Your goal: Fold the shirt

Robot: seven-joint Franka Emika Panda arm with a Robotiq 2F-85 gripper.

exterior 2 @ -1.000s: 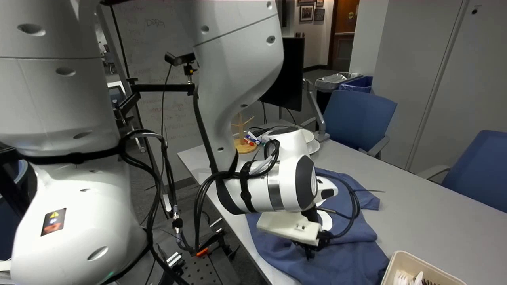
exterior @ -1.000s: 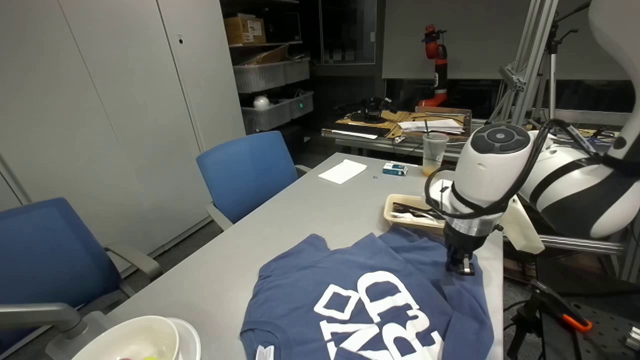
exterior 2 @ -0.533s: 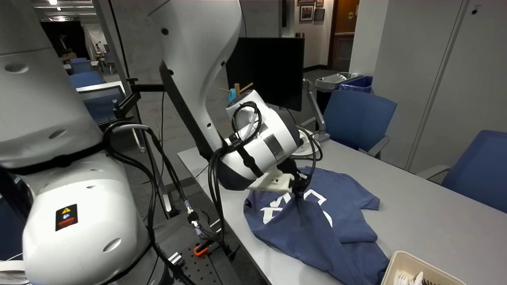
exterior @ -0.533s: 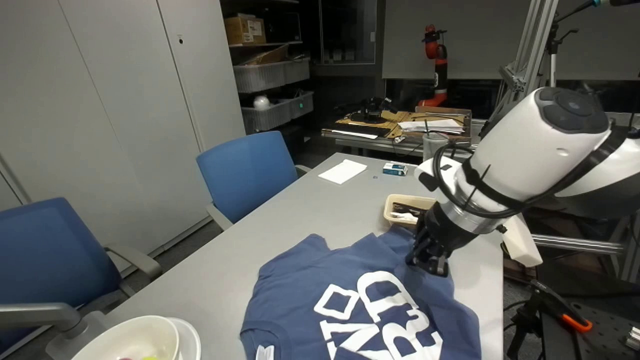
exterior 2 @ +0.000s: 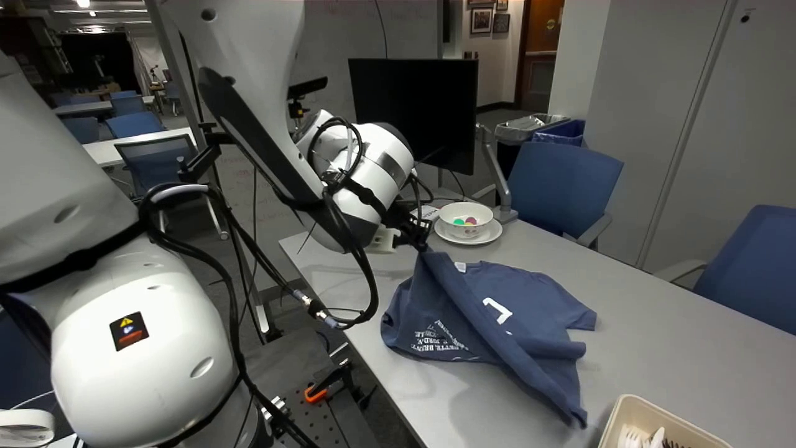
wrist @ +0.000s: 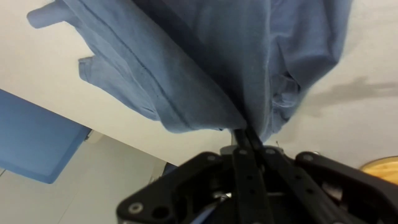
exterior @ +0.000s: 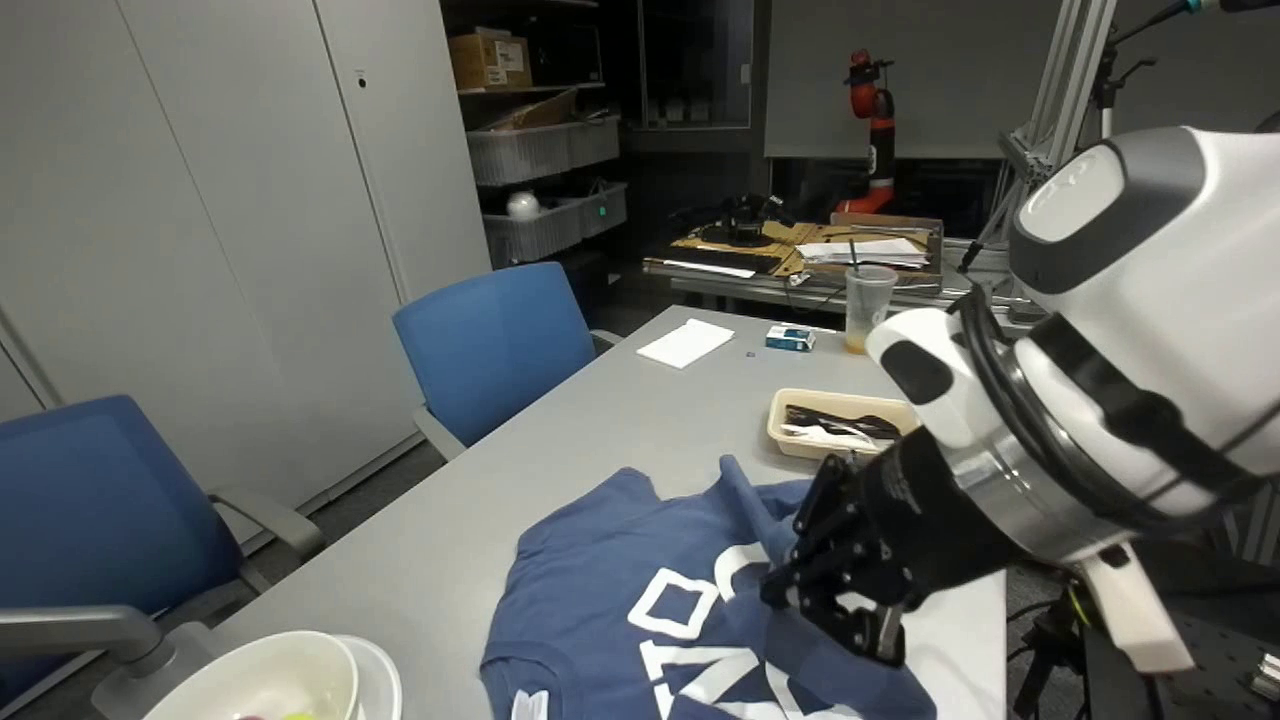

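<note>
The slate-blue shirt (exterior: 590,590) lies on the table, with part of its large white lettering covered by a folded-over part in an exterior view. In an exterior view the shirt (exterior 2: 547,298) has one side pulled up diagonally, showing small white print on its underside and one white letter piece. My gripper (exterior 2: 421,244) is shut on a pinch of the shirt and holds it raised above the table. In an exterior view the gripper (exterior: 785,590) hangs over the lettering. In the wrist view the cloth (wrist: 199,102) runs up from the closed fingertips (wrist: 247,132).
A bowl (exterior 2: 457,230) on a white plate (exterior 2: 492,236) stands beyond the gripper, near a monitor (exterior 2: 413,115). A cutlery tray (exterior: 782,432) stands by the shirt. A cup (exterior: 868,305), a small box (exterior: 790,338) and white paper (exterior: 686,343) lie farther along. Blue chairs (exterior: 500,345) line one edge.
My gripper has moved up and across the shirt toward the bowl, drawing the held cloth with it. More of the lettering is covered, and the shirt's underside print now shows.
</note>
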